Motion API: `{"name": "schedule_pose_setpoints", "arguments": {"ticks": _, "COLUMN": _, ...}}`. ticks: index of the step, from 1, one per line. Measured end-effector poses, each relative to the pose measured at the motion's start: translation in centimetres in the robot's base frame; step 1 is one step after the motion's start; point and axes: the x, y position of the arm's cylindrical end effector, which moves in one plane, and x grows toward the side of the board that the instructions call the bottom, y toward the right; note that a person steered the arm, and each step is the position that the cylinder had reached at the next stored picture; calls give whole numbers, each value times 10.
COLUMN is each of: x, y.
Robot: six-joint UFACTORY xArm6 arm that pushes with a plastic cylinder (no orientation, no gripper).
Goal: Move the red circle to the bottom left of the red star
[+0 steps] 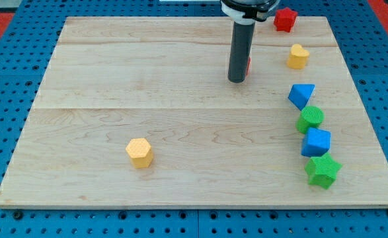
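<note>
My tip rests on the wooden board in the upper middle-right. Only a thin red sliver, likely the red circle, shows at the rod's right edge; the rest is hidden behind the rod, so its shape cannot be made out. The red star sits near the board's top edge, up and to the right of my tip.
A yellow heart lies right of the rod. Down the right side run a blue triangle, a green circle, a blue cube and a green star. A yellow hexagon lies at lower left.
</note>
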Motion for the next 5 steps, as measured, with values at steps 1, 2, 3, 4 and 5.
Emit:
{"name": "schedule_pose_setpoints", "arguments": {"ticks": 1, "x": -1, "y": 0}}
{"name": "schedule_pose_setpoints", "arguments": {"ticks": 2, "x": -4, "y": -15}}
{"name": "schedule_pose_setpoints", "arguments": {"ticks": 3, "x": -11, "y": 2}}
{"name": "schedule_pose_setpoints", "arguments": {"ticks": 4, "x": -30, "y": 26}}
{"name": "schedule_pose_setpoints", "arguments": {"ticks": 5, "x": -84, "y": 27}}
